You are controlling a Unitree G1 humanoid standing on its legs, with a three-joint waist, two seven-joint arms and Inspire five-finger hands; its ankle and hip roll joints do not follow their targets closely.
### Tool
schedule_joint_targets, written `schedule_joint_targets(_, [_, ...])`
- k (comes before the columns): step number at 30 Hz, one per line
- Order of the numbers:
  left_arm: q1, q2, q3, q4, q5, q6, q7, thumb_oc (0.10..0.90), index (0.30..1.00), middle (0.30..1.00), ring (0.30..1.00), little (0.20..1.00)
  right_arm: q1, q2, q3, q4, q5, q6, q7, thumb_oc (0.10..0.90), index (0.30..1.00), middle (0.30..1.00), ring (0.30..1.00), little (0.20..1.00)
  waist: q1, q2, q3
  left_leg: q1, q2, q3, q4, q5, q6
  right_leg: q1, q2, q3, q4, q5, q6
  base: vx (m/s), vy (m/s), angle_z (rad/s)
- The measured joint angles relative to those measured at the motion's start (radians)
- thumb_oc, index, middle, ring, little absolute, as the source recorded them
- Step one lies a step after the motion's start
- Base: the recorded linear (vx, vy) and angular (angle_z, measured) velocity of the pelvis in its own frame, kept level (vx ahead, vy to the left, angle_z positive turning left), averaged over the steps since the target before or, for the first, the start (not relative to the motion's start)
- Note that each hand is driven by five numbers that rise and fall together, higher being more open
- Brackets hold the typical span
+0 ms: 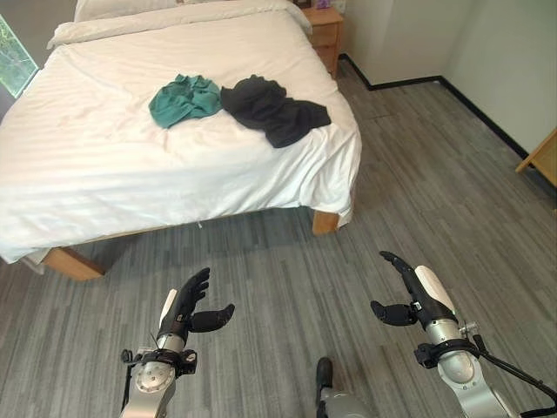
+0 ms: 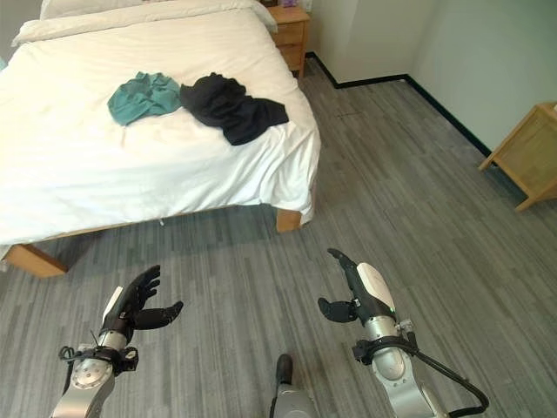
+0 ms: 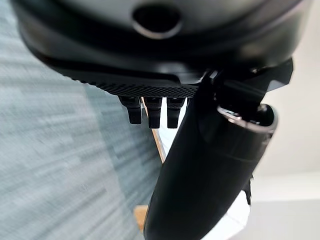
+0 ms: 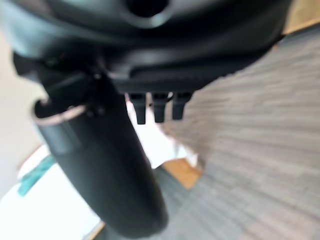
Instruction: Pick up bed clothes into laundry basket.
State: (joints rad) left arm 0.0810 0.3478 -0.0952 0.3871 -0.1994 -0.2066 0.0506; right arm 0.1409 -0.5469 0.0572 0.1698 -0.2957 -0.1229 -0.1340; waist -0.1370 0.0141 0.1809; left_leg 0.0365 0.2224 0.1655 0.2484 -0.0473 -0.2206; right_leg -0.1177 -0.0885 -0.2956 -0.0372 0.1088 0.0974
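While both hands hang empty, clothes [image 1: 239,104] lie side by side on bed [image 1: 104,165].

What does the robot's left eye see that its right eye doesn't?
Just the left eye: a window with green outside, by the bed's left side. Just the right eye: nothing new, though it takes in far more of the wooden cabinet on the right. Both: the white bed with a teal garment beside a black garment, a nightstand, and the left hand and right hand, open above the floor.
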Motion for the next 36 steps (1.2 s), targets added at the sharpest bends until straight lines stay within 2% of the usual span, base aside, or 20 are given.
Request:
schedule_joint_targets(1, [-0.006,0.009,-0.01,-0.009,-0.008,0.0,0.002,0.8,0.9,0.9,0.9,0.9,0.007,-0.002,-0.003,-0.001,0.0,-0.001,-0.001,0.8,0.9,0.9,0.9,0.9,0.016,-0.012,-0.004,-0.055,0.01,-0.014,0.111,0.009,-0.01,0.004,-0.001,-0.008,-0.002,0.003,-0.005,0.61,-0.44,-0.03])
schedule_joint_targets(3, [-0.013,0.023,-0.032,-0.017,-0.034,0.0,0.0,0.8,0.9,0.9,0.9,0.9,-0.006,-0.01,-0.01,0.001,0.001,-0.001,-0.004,0.8,0.9,0.9,0.9,0.9,0.032,-0.014,0.004,-0.192,0.067,-0.069,0.389,0.086,-0.027,0.031,0.044,0.006,-0.003,-0.001,-0.12,0.36,-0.179,-0.29])
schedule_joint_targets(5, [-0.017,0.019,-0.043,-0.021,-0.037,0.003,-0.02,0.8,0.9,0.9,0.9,0.9,-0.03,-0.026,-0.004,-0.021,0.001,0.002,-0.015,0.8,0.9,0.9,0.9,0.9,0.039,-0.027,0.008,-0.273,0.046,-0.023,0.456,0.046,0.013,0.056,0.048,0.02,-0.023,-0.022,-0.148,0.42,0.018,-0.28])
schedule_joint_targets(8, [-0.011,0.008,-0.057,-0.045,-0.035,0.004,-0.045,0.8,0.9,0.9,0.9,0.9,-0.057,-0.033,-0.008,-0.031,0.001,0.002,-0.023,0.8,0.9,0.9,0.9,0.9,0.064,-0.041,0.019,-0.267,-0.045,0.072,0.154,0.01,0.061,0.076,0.039,0.057,-0.054,-0.023,-0.129,0.44,0.131,-0.33])
schedule_joint_targets(10, [0.007,-0.013,-0.061,-0.038,-0.034,0.005,-0.063,0.8,0.9,0.9,0.9,0.9,-0.061,-0.034,0.006,-0.024,0.001,0.003,-0.022,0.8,0.9,0.9,0.9,0.9,0.077,-0.022,0.031,-0.2,-0.118,0.116,-0.279,0.07,0.087,0.131,0.057,0.055,-0.053,-0.034,-0.107,0.59,0.111,-0.19])
schedule_joint_targets(12, [0.013,-0.019,-0.059,-0.017,-0.034,0.005,-0.067,0.8,0.9,0.9,0.9,0.9,-0.052,-0.031,0.018,-0.014,0.001,-0.001,-0.023,0.8,0.9,0.9,0.9,0.9,0.072,-0.005,0.038,-0.234,-0.107,0.124,-0.351,0.137,0.067,0.18,0.082,0.05,-0.055,-0.105,-0.091,0.62,0.049,0.09])
schedule_joint_targets(14, [0.026,-0.034,-0.059,0.01,-0.034,0.018,-0.064,0.8,0.9,0.9,0.9,0.9,-0.039,-0.033,0.022,-0.007,0.001,0.0,-0.022,0.8,0.9,0.9,0.9,0.9,0.098,0.004,0.044,-0.297,-0.074,0.128,-0.35,0.177,0.061,0.224,0.097,0.058,-0.055,-0.113,-0.134,0.65,0.079,-0.16])
schedule_joint_targets(17, [0.081,-0.034,-0.056,0.009,-0.034,0.027,-0.064,0.8,0.9,0.9,0.9,0.9,-0.013,-0.034,0.022,0.001,0.001,-0.001,-0.021,0.8,0.9,0.9,0.9,0.9,0.11,0.015,0.032,-0.34,-0.03,0.177,-0.348,0.176,0.069,0.291,0.098,0.08,-0.054,-0.161,-0.123,0.66,0.134,-0.33])
schedule_joint_targets(20, [0.132,-0.03,-0.039,-0.005,-0.034,0.042,-0.063,0.8,0.9,0.9,0.9,0.9,0.006,-0.037,0.023,-0.002,0.0,0.0,-0.009,0.8,0.9,0.9,0.9,0.9,0.135,0.023,-0.003,-0.296,-0.008,0.275,-0.34,0.191,0.132,0.352,0.075,0.154,-0.054,-0.215,-0.054,0.59,0.162,-0.65])
schedule_joint_targets(22, [0.133,-0.019,0.002,-0.005,-0.033,0.057,-0.055,0.8,0.9,0.9,0.9,0.9,0.008,-0.022,0.068,-0.002,-0.002,0.007,0.004,0.8,0.9,0.9,0.9,0.9,0.138,-0.055,-0.038,-0.256,-0.075,0.298,-0.336,0.277,0.218,0.361,-0.009,0.198,-0.03,-0.23,-0.008,0.59,0.169,-0.47])
schedule_joint_targets(23, [0.13,-0.015,0.008,-0.006,-0.033,0.061,-0.054,0.8,0.9,0.9,0.9,0.9,0.008,-0.02,0.081,-0.004,-0.004,0.008,0.007,0.8,0.9,0.9,0.9,0.9,0.143,-0.063,-0.041,-0.25,-0.08,0.298,-0.339,0.281,0.235,0.359,-0.021,0.206,-0.015,-0.231,0.002,0.51,0.201,-0.38])
schedule_joint_targets(24, [0.117,0.027,0.011,-0.007,-0.032,0.063,-0.056,0.8,0.9,0.9,0.9,0.9,0.03,0.009,0.121,-0.032,-0.01,0.006,0.021,0.8,0.9,0.9,0.9,0.9,0.146,-0.099,-0.069,-0.215,-0.103,0.313,-0.339,0.277,0.282,0.345,-0.057,0.23,0.061,-0.21,0.053,0.44,0.215,-0.14])
schedule_joint_targets(25, [0.104,0.044,0.009,-0.007,-0.031,0.062,-0.056,0.8,0.9,0.9,0.9,0.9,0.034,0.024,0.132,-0.043,-0.014,0.005,0.021,0.8,0.9,0.9,0.9,0.9,0.142,-0.111,-0.074,-0.197,-0.115,0.319,-0.338,0.259,0.28,0.335,-0.06,0.234,0.114,-0.191,0.086,0.43,0.214,-0.12])
schedule_joint_targets(26, [0.087,0.054,0.007,-0.003,-0.03,0.064,-0.053,0.8,0.9,0.9,0.9,0.9,0.026,0.028,0.147,-0.053,-0.021,0.006,0.022,0.8,0.9,0.9,0.9,0.9,0.139,-0.11,-0.073,-0.178,-0.117,0.322,-0.338,0.245,0.285,0.292,-0.065,0.243,0.221,-0.191,0.094,0.39,0.245,0.15])
schedule_joint_targets(27, [0.071,0.065,0.002,-0.016,-0.025,0.067,-0.054,0.8,0.9,0.9,0.9,0.9,0.031,0.027,0.157,-0.115,-0.035,0.002,0.023,0.8,0.9,0.9,0.9,0.9,0.131,-0.095,-0.068,-0.143,-0.129,0.31,-0.338,0.239,0.297,0.182,-0.098,0.245,0.493,-0.186,0.124,0.27,0.164,0.22])
schedule_joint_targets(28, [0.057,0.078,-0.006,-0.033,-0.025,0.061,-0.05,0.8,0.9,0.9,0.9,0.9,0.028,0.021,0.159,-0.149,-0.043,-0.005,0.023,0.8,0.9,0.9,0.9,0.9,0.12,-0.099,-0.072,-0.12,-0.151,0.295,-0.344,0.184,0.317,0.129,-0.133,0.244,0.592,-0.186,0.125,0.38,0.205,0.24])
schedule_joint_targets(30, [0.029,0.102,-0.025,-0.052,-0.024,0.06,-0.04,0.8,0.9,0.9,0.9,0.9,-0.003,0.008,0.142,-0.207,-0.066,-0.024,0.017,0.8,0.9,0.9,0.9,0.9,0.117,-0.09,-0.076,-0.098,-0.184,0.294,-0.339,0.171,0.341,0.022,-0.199,0.217,0.697,-0.194,0.129,0.41,0.18,0.21])
schedule_joint_targets(32, [-0.003,0.104,-0.036,-0.049,-0.022,0.06,-0.026,0.8,0.9,0.9,0.9,0.9,-0.042,-0.016,0.106,-0.258,-0.088,-0.034,0.017,0.8,0.9,0.9,0.9,0.9,0.096,-0.045,-0.049,-0.079,-0.177,0.262,-0.339,0.154,0.343,-0.042,-0.177,0.169,0.541,-0.228,0.136,0.42,0.096,0.34])
schedule_joint_targets(34, [-0.008,0.098,-0.041,-0.047,-0.006,0.059,-0.033,0.8,0.9,0.9,0.9,0.9,-0.04,-0.031,0.075,-0.285,-0.089,-0.035,0.012,0.8,0.9,0.9,0.9,0.9,0.069,-0.031,-0.04,-0.061,-0.189,0.235,-0.341,0.147,0.344,-0.052,-0.155,0.154,0.362,-0.208,0.122,0.3,0.013,0.58])
schedule_joint_targets(36, [-0.004,0.08,-0.043,-0.04,-0.003,0.059,-0.035,0.8,0.9,0.9,0.9,0.9,-0.022,-0.033,0.046,-0.29,-0.089,-0.034,-0.003,0.8,0.9,0.9,0.9,0.9,0.061,-0.032,-0.04,-0.045,-0.197,0.21,-0.344,0.132,0.332,-0.031,-0.124,0.131,0.103,-0.092,0.113,0.24,-0.018,0.59])
